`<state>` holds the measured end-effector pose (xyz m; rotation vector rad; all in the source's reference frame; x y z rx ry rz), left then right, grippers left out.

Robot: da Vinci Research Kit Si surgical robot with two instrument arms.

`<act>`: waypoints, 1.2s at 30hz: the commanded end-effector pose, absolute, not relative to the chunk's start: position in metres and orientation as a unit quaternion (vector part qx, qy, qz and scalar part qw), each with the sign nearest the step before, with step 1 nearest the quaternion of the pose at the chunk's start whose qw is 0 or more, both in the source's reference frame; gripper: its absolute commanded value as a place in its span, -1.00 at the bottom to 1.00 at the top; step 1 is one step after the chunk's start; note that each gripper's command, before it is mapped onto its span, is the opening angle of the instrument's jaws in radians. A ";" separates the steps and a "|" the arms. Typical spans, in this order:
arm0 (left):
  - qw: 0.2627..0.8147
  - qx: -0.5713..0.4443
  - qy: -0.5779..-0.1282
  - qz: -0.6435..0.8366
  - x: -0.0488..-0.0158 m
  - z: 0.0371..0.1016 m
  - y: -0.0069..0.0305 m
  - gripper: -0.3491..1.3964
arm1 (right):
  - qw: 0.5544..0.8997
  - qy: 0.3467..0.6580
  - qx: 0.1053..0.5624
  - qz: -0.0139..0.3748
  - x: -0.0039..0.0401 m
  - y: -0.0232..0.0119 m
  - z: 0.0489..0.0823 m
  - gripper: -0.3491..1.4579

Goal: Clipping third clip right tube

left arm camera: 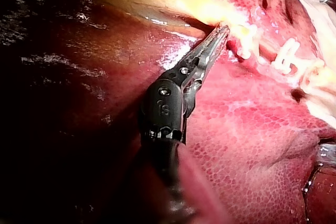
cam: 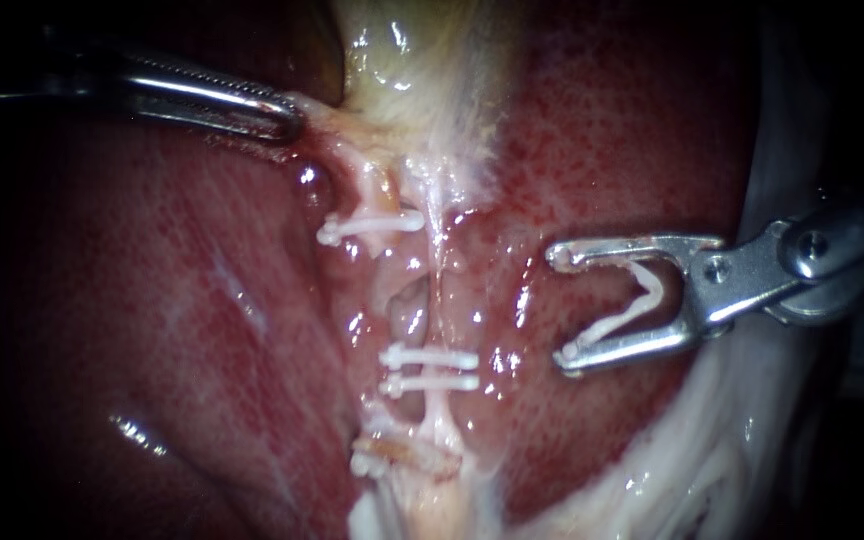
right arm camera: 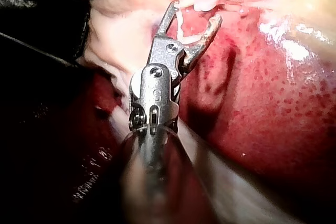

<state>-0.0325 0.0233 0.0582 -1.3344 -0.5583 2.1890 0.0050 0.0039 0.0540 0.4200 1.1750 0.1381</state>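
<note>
Right tube (cam: 438, 290): thin pale strand running down the middle of the field over the liver (cam: 642, 140), wet and glistening. Two white clips (cam: 429, 357) sit across it low down, close together.

Right instrument (cam: 557, 305): jaws wide apart, an open clip (cam: 617, 322) seated between them, off to the side of the tube and not touching it.

Left instrument (cam: 290, 118): jaws closed on pale tissue (cam: 337, 135) below the gallbladder (cam: 392, 50); the strand looks stretched.

Judgement: the tube is soft, slippery and easily torn, so do not grasp it directly. Straddle the bare stretch above the two clips, square across, with both clip legs past the far wall before closing.
</note>
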 end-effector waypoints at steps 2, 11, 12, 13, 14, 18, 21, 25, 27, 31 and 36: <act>0.256 -0.492 -0.209 0.806 -0.0320 0.0573 0.0236 -1.00 | 0.809 0.550 0.196 0.065 0.0050 0.0038 0.0540 -0.06; 0.262 -0.499 -0.202 0.801 -0.0298 0.0520 0.0251 -1.00 | 0.809 0.550 0.197 0.065 0.0050 0.0039 0.0540 -0.06; 0.262 -0.499 -0.203 0.801 -0.0298 0.0518 0.0251 -1.00 | 0.809 0.550 0.197 0.065 0.0050 0.0039 0.0540 -0.06; 0.262 -0.498 -0.202 0.801 -0.0298 0.0517 0.0250 -1.00 | 0.809 0.550 0.196 0.065 0.0051 0.0039 0.0540 -0.06; 0.262 -0.498 -0.202 0.801 -0.0298 0.0517 0.0250 -1.00 | 0.809 0.550 0.196 0.065 0.0051 0.0039 0.0539 -0.06; 0.262 -0.498 -0.202 0.801 -0.0298 0.0519 0.0250 -1.00 | 0.808 0.551 0.200 0.063 0.0059 0.0038 0.0538 -0.06; 0.262 -0.499 -0.202 0.801 -0.0297 0.0521 0.0250 -1.00 | 0.806 0.552 0.203 0.061 0.0070 0.0038 0.0540 -0.06; 0.261 -0.499 -0.202 0.801 -0.0296 0.0525 0.0252 -1.00 | 0.802 0.547 0.224 0.089 0.0092 0.0035 0.0550 -0.06; 0.262 -0.498 -0.201 0.802 -0.0295 0.0526 0.0252 -1.00 | 0.798 0.548 0.231 0.101 0.0106 0.0033 0.0558 -0.06; 0.262 -0.498 -0.201 0.802 -0.0295 0.0526 0.0252 -1.00 | 0.789 0.547 0.250 0.124 0.0131 0.0030 0.0576 -0.06; 0.262 -0.498 -0.201 0.802 -0.0293 0.0526 0.0252 -1.00 | 0.781 0.546 0.268 0.143 0.0156 0.0030 0.0598 -0.06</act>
